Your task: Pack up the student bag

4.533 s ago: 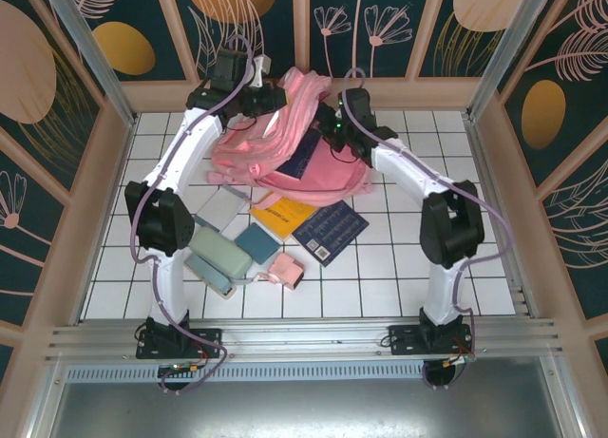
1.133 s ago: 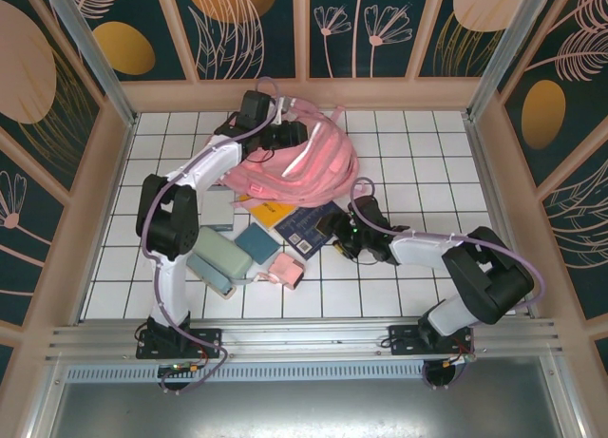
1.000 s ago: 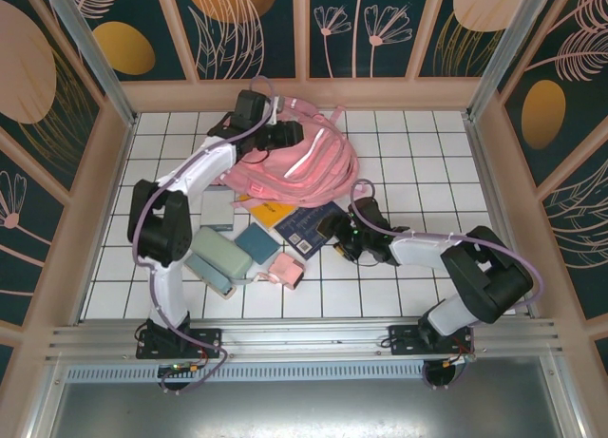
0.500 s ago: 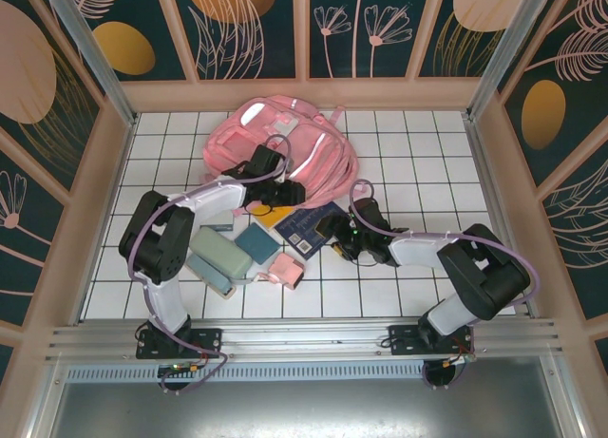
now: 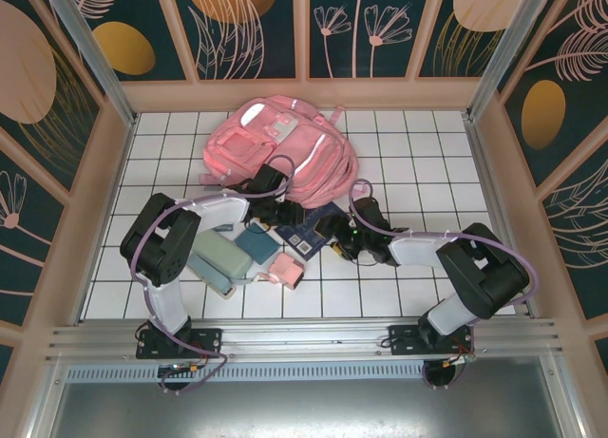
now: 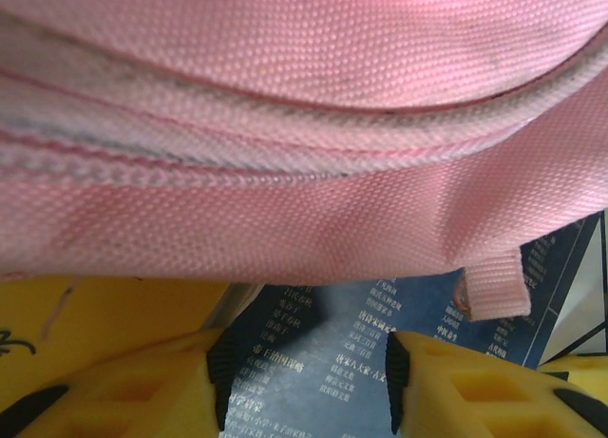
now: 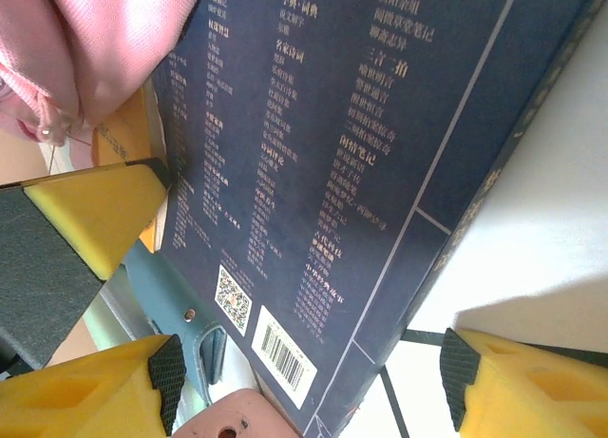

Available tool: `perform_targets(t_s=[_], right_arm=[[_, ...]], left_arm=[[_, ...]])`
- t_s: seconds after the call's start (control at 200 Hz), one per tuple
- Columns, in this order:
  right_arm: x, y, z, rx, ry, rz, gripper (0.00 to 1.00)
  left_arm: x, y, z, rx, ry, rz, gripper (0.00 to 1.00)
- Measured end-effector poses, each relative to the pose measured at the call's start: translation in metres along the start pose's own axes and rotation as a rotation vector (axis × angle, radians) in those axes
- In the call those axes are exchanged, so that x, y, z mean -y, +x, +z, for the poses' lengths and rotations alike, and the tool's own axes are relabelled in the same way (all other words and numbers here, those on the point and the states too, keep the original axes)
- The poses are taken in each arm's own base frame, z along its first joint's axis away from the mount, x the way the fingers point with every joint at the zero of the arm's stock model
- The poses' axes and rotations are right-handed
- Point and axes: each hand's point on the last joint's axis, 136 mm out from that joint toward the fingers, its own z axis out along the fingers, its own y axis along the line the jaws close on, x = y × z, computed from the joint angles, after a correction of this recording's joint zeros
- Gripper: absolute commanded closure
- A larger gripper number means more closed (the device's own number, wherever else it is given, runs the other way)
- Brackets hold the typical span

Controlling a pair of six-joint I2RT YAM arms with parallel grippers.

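your left gripper (image 6: 304,386) hovers at the near hem of the student bag (image 5: 275,148), fingers parted with nothing between them. pink fabric is just ahead, and a dark blue book (image 7: 313,153) shows below the gap. the bag lies flat at the far middle of the tiled table (image 5: 418,162). its length seems to run across the table, and its near edge is draped over that book and a yellow book (image 6: 104,314). your right gripper (image 7: 311,367) is low at the blue book's right-hand edge, jaws spread wide either side of its corner, not clamped. the bag lies beyond both grippers, away from the bases. the left arm is the nearer, right at the hem, so lifting that edge looks like its job while the right handles the book.
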Motion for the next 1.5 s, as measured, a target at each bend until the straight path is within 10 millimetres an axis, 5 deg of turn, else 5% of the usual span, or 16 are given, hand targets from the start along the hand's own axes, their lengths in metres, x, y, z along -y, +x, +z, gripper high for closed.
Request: perform_targets(t_s=[0.556,0.926,1.126,1.336,1.496], right_arm=[[-0.013,-0.005,0.014,-0.045,-0.064,0.027,0.23],[-0.03,-0.017,0.019,-0.026,-0.2,0.135,0.27],[-0.037,-0.021,0.02,0.006,-0.257,0.129,0.29],[-0.042,-0.019,0.026,0.009,-0.286,0.109,0.31],[-0.043,-0.019,0.027,0.012,-0.295,0.104,0.31]], left_arm=[[-0.004,0.0,0.002,0.024,-0.046,0.039,0.5],[0.007,-0.009,0.01,0.121,0.125,-0.061,0.58],[0.024,-0.001,0.008,0.082,0.191,-0.062,0.5],[0.013,0.011,-0.015,0.017,0.078,-0.08,0.48],[0.006,-0.016,-0.057,0.109,0.037,-0.08,0.48]])
